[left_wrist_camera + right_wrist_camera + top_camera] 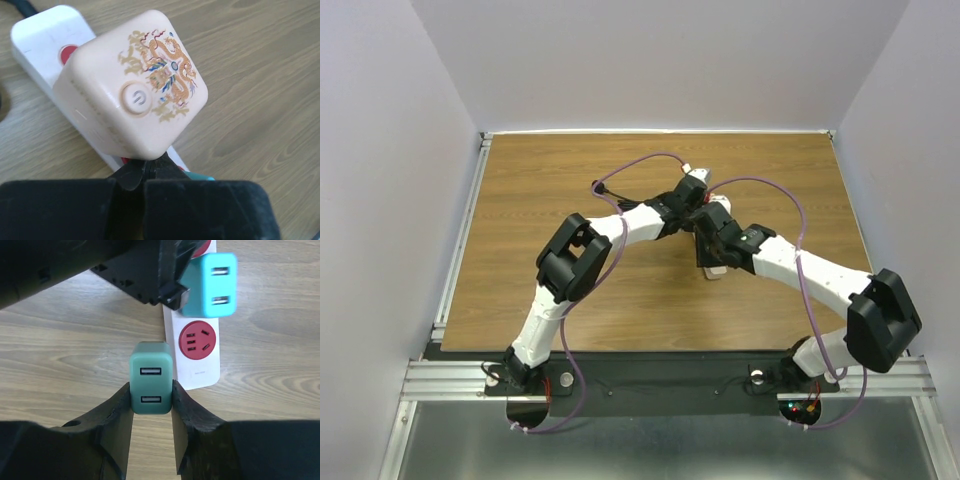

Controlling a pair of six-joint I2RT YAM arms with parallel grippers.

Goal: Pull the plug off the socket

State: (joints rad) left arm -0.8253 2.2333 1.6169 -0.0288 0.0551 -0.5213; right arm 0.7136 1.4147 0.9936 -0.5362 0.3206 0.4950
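Right gripper (pixel 151 392) pinches the green two-port USB plug (pixel 150 367). The plug is out of the socket strip (pixel 199 376), just beside its end, over the table (pixel 60 355). Left gripper (pixel 145 175) is pressed together, tips by the teal charger (pixel 207 285) seated in the strip. Cream cube adapter (pixel 150 60) has a gold dragon print and a power symbol on its button (pixel 136 99). The strip's small print is unreadable.

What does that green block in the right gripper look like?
The green plug is a rounded block of matte-looking plastic with two USB slots stacked on its face. The right gripper pinches its two sides between black fingers. It sits over the wooden table at the power strip's edge, in no outlet; its prongs are hidden.
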